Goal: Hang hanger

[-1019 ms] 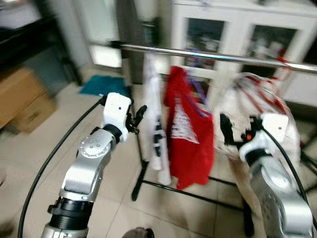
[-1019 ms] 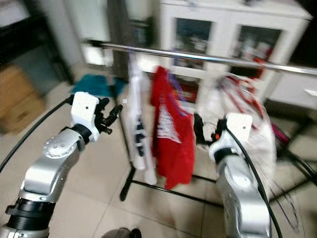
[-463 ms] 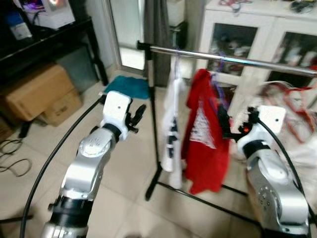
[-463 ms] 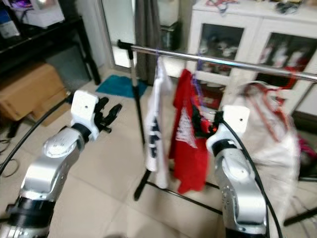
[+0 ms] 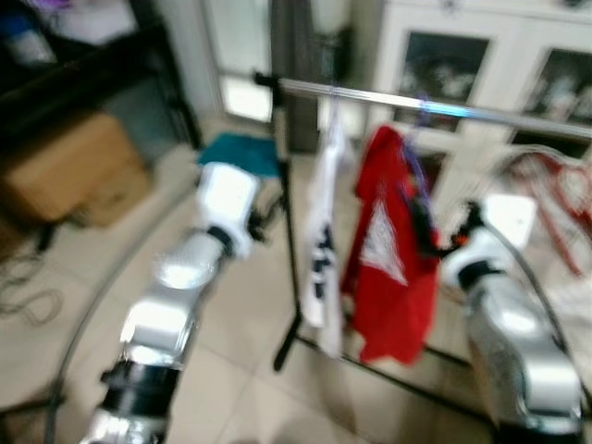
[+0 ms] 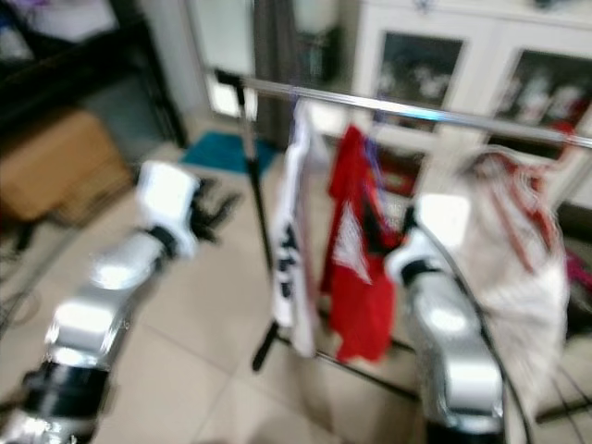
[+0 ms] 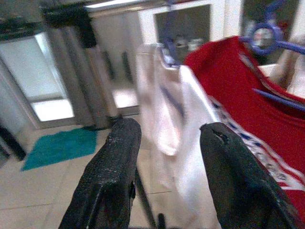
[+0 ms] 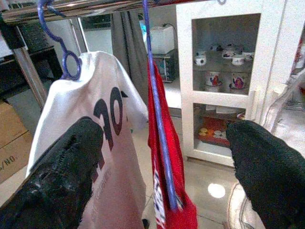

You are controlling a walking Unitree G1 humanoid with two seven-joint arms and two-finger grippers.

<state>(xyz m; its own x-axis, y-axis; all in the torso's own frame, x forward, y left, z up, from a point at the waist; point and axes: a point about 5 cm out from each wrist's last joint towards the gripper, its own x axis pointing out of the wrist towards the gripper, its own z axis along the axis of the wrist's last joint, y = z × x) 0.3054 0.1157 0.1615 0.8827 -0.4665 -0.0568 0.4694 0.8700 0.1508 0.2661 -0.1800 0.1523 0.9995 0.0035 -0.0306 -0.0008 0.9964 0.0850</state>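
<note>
A: Status on the hang?

B: Head views are blurred. Judging from them, the hanging looks done: two garments already on the chrome clothes rail point(image 5: 435, 108). White numbered jersey on a purple plastic hanger point(image 8: 62, 47) sits nearer the rail's black end post point(image 5: 282, 185); red T-shirt on a second purple hanger point(image 8: 155, 95) hangs just beside it.

A: Anything in the claws?

B: No. Left gripper point(image 7: 164, 157) has its fingers spread with nothing between them, aimed at the white jersey point(image 7: 183, 143), apart from it. Right gripper point(image 8: 164, 162) is spread wide, also empty, with the red T-shirt point(image 8: 164, 143) hanging in its line of sight. Can't tell whether it touches the cloth.

A: Count?

B: Two hangers, two shirts, one rail. One translucent plastic bag with red hangers point(image 5: 546, 185) on the robot's right, beyond the red shirt. One white glass-door cabinet point(image 8: 228, 71) behind, two brown cardboard boxes point(image 5: 69, 171) on the floor at left, one teal mat point(image 5: 236, 153).

A: Next?

B: If more hangers are due, my guess is they come from that bag: the right arm would turn there and take one by the hook. Otherwise both arms pull clear of the cloth.
</note>
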